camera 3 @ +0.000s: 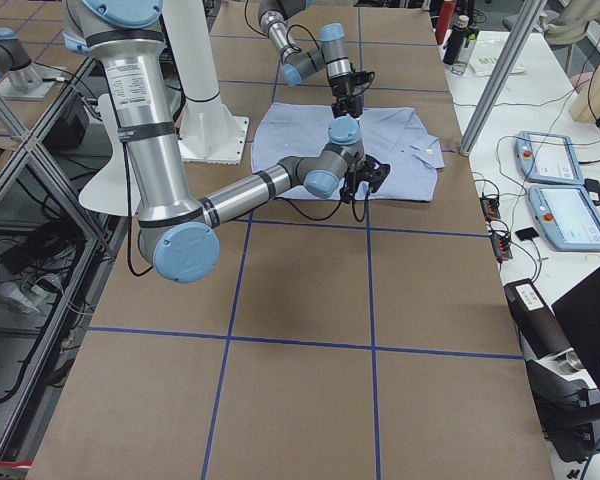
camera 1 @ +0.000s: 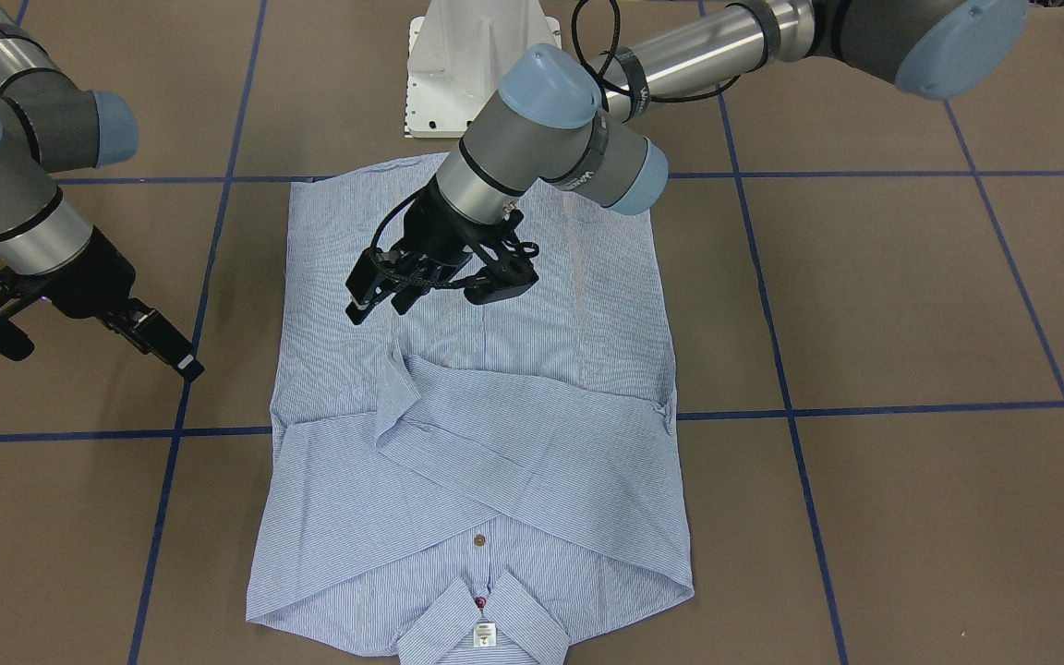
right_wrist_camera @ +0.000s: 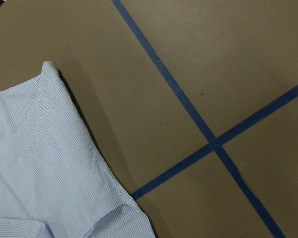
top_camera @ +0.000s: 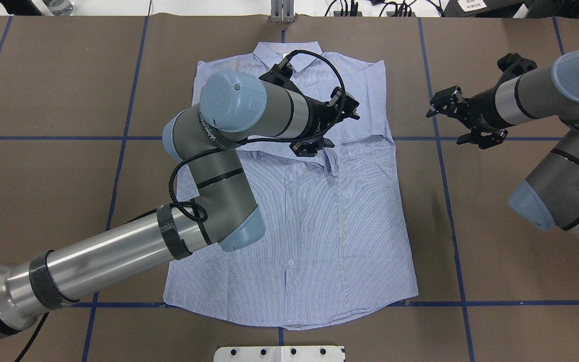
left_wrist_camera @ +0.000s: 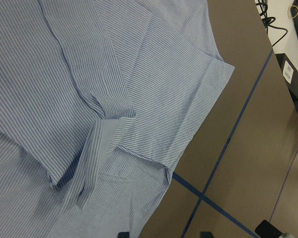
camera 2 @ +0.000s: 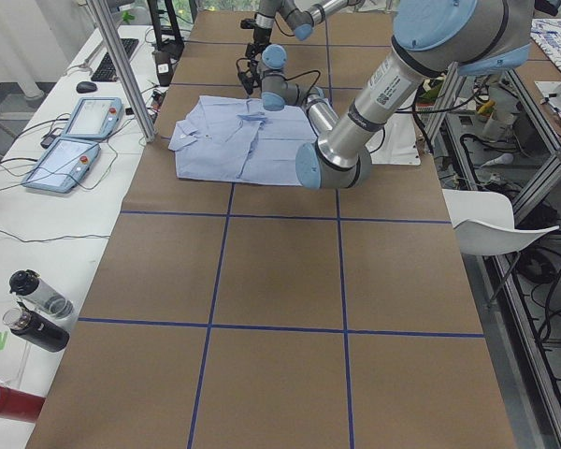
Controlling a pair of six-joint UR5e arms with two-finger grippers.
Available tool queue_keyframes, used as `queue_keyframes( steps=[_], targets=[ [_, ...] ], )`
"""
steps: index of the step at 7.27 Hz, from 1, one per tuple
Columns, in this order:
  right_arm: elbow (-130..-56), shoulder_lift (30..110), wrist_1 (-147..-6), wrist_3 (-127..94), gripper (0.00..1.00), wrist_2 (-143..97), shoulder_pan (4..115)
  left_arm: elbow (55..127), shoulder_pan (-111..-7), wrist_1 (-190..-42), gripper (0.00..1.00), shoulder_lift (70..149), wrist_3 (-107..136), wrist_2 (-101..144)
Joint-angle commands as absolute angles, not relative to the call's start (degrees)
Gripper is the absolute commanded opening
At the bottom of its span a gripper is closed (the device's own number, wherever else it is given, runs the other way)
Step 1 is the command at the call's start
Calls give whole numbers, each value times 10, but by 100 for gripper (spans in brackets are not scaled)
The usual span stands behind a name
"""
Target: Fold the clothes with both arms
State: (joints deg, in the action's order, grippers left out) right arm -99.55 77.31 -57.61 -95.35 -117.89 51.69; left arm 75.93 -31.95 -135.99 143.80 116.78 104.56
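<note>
Brown table surface (camera 1: 911, 305): paper-covered, marked into squares by blue tape lines (camera 1: 864, 409); it lies under both sets of fingers.
Left arm (top_camera: 118, 256): silver-grey with pale blue caps, reaching out over the shirt.
Right arm (top_camera: 561, 166): bent and standing off to the side of the garment.
Shirt (camera 1: 578, 305): light blue-and-white fine stripe, spread flat, front up. It lies directly below the left fingers and beside the right fingers, apart from them.
Sleeves (camera 1: 495, 434): both laid across the chest and crossing each other, just collar-side of the left fingers.
Left gripper (camera 1: 380, 307): poised over the shirt's body. Fingertips (left_wrist_camera: 123, 234) stand apart with nothing between them, as the wrist view shows.
Right gripper (camera 1: 176, 356): over bare table near a tape crossing, with the shirt's edge to one side of it. Its fingers are wide apart.
Collar (camera 1: 444, 619): at the shirt's end far from the left fingers, past the crossed sleeves.
Neck label (camera 1: 484, 634): white, inside the collar.
Brown button (camera 1: 479, 540): on the placket, between the sleeves and the collar.
Red button (camera 1: 480, 602): at the collar's opening.
</note>
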Motion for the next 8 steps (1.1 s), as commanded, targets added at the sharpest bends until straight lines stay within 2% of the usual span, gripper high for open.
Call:
queue_keyframes(
  steps=[1,3,5,7,8],
  targets=[
    [-1012,777,-574,-990,100,-1167,484,824,-321,-1354,99,1417,1167,1050],
    [-1054,789,-576,-1066,100,-1070,392,964,-323,-1354,97,1288,1139,1062],
    [-1133,870,-577,-1099,100,-933,271,987,-335,-1352,97,1239,1074,1074],
    [-1153,899,-578,-1170,99,-875,196,994,-352,-1352,97,1208,1034,1076],
    [-1189,929,-595,-1216,99,-858,159,992,-356,-1352,97,1206,1017,1075]
  ],
)
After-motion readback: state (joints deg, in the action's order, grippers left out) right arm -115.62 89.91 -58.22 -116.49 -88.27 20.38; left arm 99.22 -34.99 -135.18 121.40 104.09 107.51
